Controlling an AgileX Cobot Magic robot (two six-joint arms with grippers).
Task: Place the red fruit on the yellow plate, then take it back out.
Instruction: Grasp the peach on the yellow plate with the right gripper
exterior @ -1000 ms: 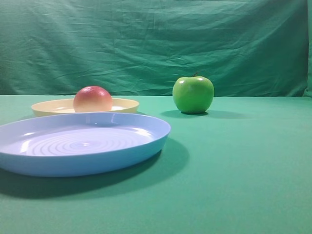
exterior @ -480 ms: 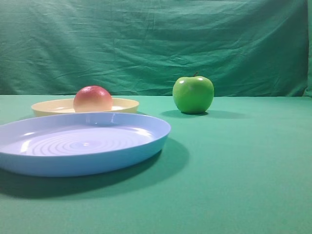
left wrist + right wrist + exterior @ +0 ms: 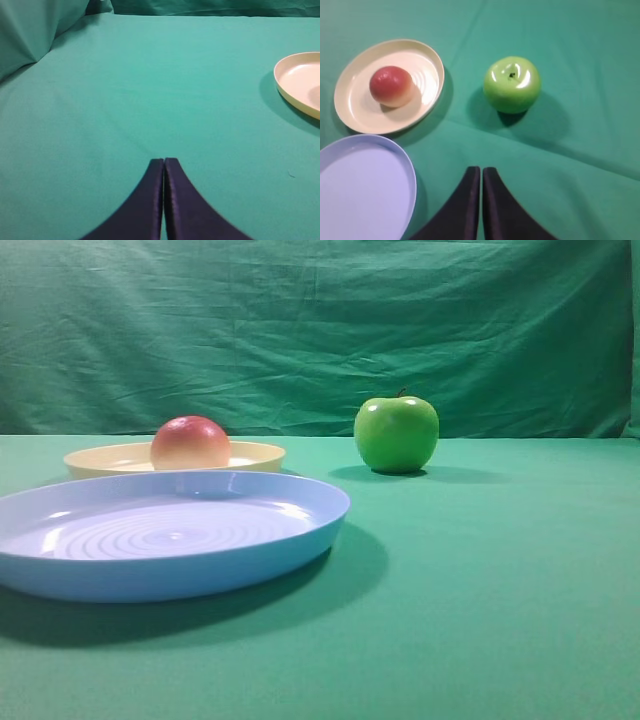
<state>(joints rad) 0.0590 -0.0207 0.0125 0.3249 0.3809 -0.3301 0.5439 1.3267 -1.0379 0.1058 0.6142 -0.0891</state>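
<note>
The red fruit point(image 3: 190, 443) point(image 3: 391, 86) rests on the yellow plate point(image 3: 255, 453) point(image 3: 355, 107), left of centre in the exterior high view. My right gripper point(image 3: 481, 170) hovers above the green cloth, nearer the camera than the fruit, jaws shut and empty. My left gripper point(image 3: 163, 161) is shut and empty over bare cloth, with the yellow plate's rim point(image 3: 280, 82) at that view's right edge. Neither gripper shows in the exterior high view.
A large light-blue plate point(image 3: 300, 530) point(image 3: 405, 175) lies in front of the yellow one. A glossy green apple point(image 3: 396, 433) point(image 3: 512, 84) stands on the cloth to the right of the plates. A green cloth backdrop point(image 3: 320, 330) hangs behind.
</note>
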